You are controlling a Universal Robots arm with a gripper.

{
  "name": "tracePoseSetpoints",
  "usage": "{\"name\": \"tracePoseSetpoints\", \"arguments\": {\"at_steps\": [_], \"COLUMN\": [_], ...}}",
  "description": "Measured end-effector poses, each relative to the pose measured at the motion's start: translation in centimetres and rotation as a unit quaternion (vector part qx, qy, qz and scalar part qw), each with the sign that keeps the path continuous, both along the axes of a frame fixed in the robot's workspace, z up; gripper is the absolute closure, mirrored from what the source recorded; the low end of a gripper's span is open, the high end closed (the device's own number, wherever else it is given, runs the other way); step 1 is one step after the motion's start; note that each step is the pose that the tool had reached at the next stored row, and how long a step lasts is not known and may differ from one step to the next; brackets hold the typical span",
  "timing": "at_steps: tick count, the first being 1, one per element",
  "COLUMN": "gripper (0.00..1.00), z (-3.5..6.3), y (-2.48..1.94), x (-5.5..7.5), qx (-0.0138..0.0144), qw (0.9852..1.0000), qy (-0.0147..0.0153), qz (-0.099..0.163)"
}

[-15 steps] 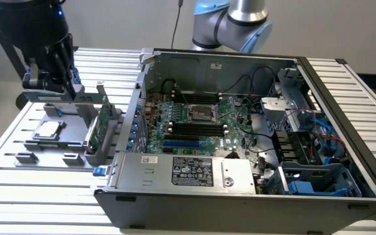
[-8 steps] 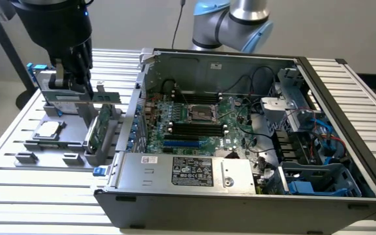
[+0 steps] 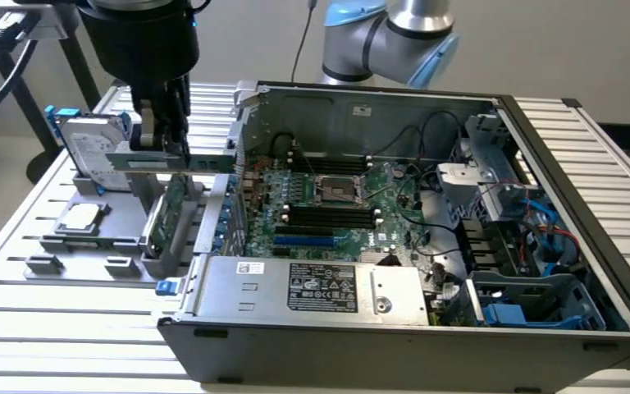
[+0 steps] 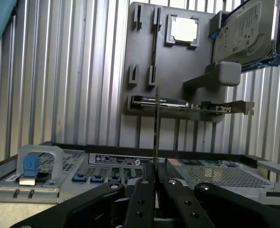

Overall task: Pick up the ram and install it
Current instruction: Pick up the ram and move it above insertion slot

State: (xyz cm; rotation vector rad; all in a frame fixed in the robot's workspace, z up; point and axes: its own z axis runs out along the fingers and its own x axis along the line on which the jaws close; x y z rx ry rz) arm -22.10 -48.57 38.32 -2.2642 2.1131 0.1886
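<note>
Exterior view: arm hangs upright over the tray, fingers apparently pinching the ram edgewise.

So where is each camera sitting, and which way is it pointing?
Exterior view: off the arm, raised, looking down into the open computer case; the arm and the gripper holding the ram show.
Wrist view: on the wrist, looking along the fingers past the edge-on ram to the parts tray.
Shared: gripper, ram, parts tray, computer case.
</note>
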Motion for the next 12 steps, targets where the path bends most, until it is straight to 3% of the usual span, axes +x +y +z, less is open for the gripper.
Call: {"name": "tracePoseSetpoints", "arguments": {"at_steps": [12], "gripper": [0.86], "z": [0.00], "y": [0.00], "x": [5.5], "qx": [0.0031], "qw": [1.0000], "qy": [0.0000], "qz": [0.001]}}
